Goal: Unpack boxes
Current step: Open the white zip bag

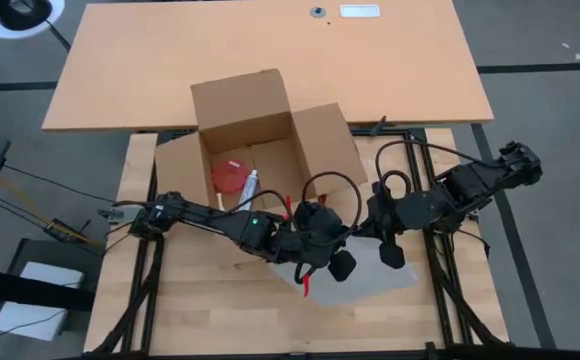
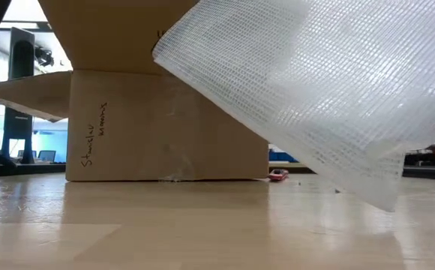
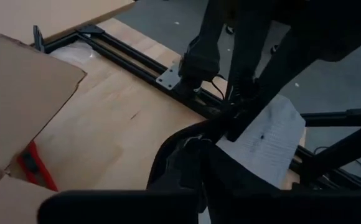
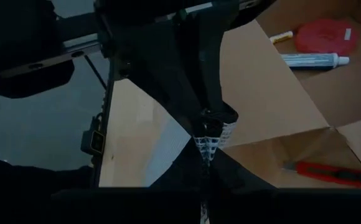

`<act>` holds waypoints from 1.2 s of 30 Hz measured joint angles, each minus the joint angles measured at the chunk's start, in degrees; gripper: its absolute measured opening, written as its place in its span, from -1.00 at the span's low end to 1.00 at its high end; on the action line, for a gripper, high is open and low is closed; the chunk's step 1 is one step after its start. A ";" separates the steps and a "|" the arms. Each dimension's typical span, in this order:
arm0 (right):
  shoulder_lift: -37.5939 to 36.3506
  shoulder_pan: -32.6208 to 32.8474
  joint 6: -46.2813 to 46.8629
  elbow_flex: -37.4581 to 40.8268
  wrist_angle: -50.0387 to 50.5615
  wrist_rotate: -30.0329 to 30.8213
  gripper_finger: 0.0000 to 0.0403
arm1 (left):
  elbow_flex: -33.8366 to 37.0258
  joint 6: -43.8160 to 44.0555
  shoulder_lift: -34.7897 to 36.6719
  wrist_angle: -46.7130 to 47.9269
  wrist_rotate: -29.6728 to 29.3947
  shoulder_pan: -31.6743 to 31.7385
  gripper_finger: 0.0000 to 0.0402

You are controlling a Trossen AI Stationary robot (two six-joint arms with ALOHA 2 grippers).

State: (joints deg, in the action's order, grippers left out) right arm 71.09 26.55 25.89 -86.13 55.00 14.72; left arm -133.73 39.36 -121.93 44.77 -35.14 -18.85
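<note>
A pale wooden slatted surface (image 1: 220,300) sits on a black metal frame (image 1: 450,300) over grey floor (image 1: 550,150). Behind it stands a larger tan desk (image 1: 170,60). In the low view, blue-lit monitors (image 2: 41,156) show far off.

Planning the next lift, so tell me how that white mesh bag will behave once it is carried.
Likely floppy: the white mesh bag hangs slanted and sagging above the table. Probably light, since both end effectors, left and right, hold it by pinched edges. It may swing toward the open cardboard box.
</note>
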 joint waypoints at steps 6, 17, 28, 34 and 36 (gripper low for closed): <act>0.00 -0.02 0.02 0.00 -0.06 -0.54 -1.00 | 0.00 -0.12 0.00 0.90 0.02 0.00 -0.94; 0.00 -0.02 -1.32 0.00 -0.06 -0.99 -1.00 | 0.00 -0.99 0.00 1.46 0.46 -0.04 -0.98; 0.00 -0.02 -2.01 0.01 -0.23 -1.30 -1.00 | 0.00 -1.78 -0.02 1.90 0.35 -0.07 -0.98; -0.02 0.07 -4.06 -0.56 -0.05 -3.46 -1.00 | 0.00 -1.45 -0.02 5.92 0.30 -0.07 -0.98; -0.22 0.09 -4.57 -1.49 0.44 -3.70 -1.00 | 0.15 -1.04 -0.02 7.23 0.28 -0.26 -0.98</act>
State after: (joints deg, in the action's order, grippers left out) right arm 70.87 26.63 21.32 -87.61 55.44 11.03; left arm -133.58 38.33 -121.95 52.01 -34.85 -19.11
